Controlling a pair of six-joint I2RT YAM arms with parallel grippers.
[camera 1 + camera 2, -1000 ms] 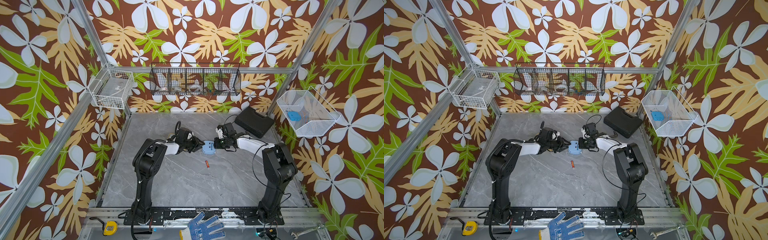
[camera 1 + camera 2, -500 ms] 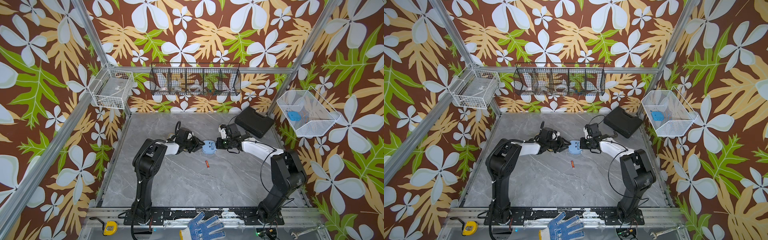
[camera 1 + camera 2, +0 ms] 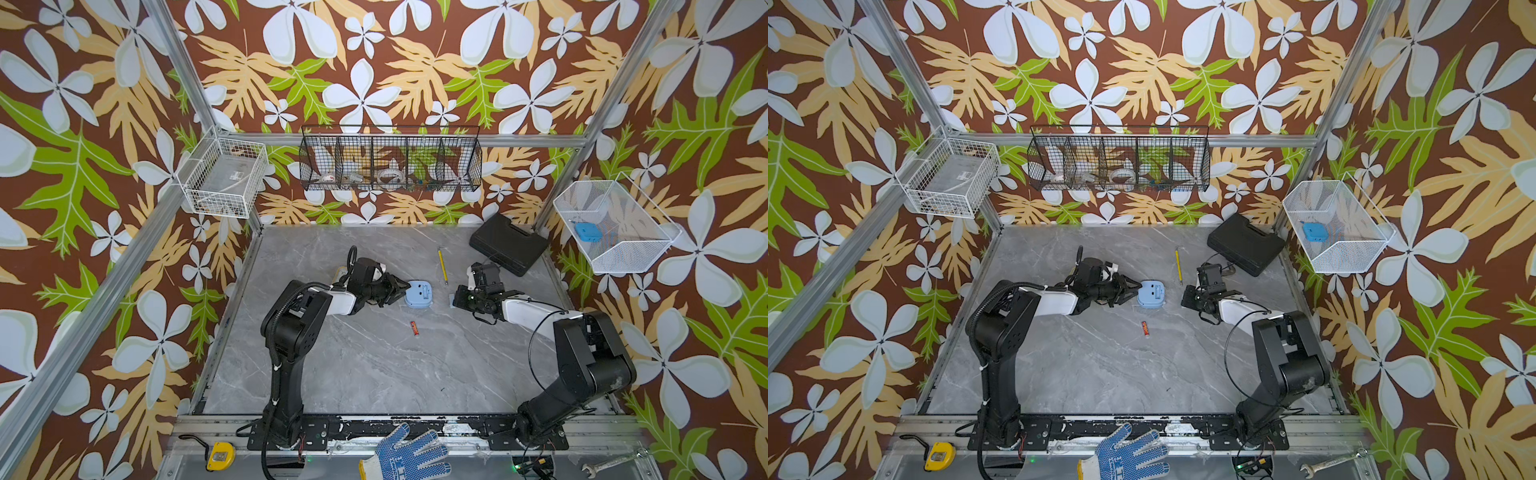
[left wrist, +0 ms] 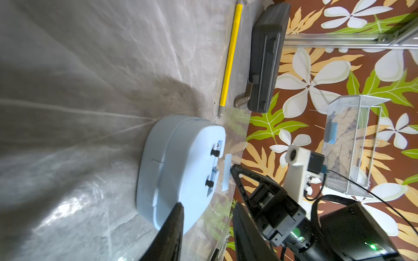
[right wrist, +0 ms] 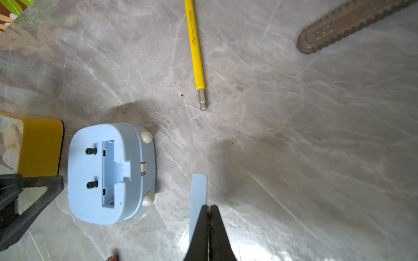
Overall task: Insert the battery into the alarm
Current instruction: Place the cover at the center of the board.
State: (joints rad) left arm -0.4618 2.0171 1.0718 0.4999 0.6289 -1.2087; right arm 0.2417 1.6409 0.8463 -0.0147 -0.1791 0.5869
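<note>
**Bench** [image 3: 374,374]: glossy stone-look surface. Anything I nudge on it may slide.

**Alarm** [image 5: 108,171]: lies face down on the bench with its compartment open and empty. My left jaws stand partly open at its edge and are not clamped on it. Risk: pressing a battery in could push the alarm away or tip it, because it is braced from one side only.

**Cover** [image 5: 199,196]: pinched at one end in my closed right jaws and held near the alarm. Risk: these jaws cannot take the battery until the cover is put down. If it is released too close, it could block the compartment.

**Battery** [image 3: 414,328]: lies on the bench, apart from the alarm, toward my bases. Risk: being small and round, it may roll out of a poor pinch or go in with its poles reversed.
</note>
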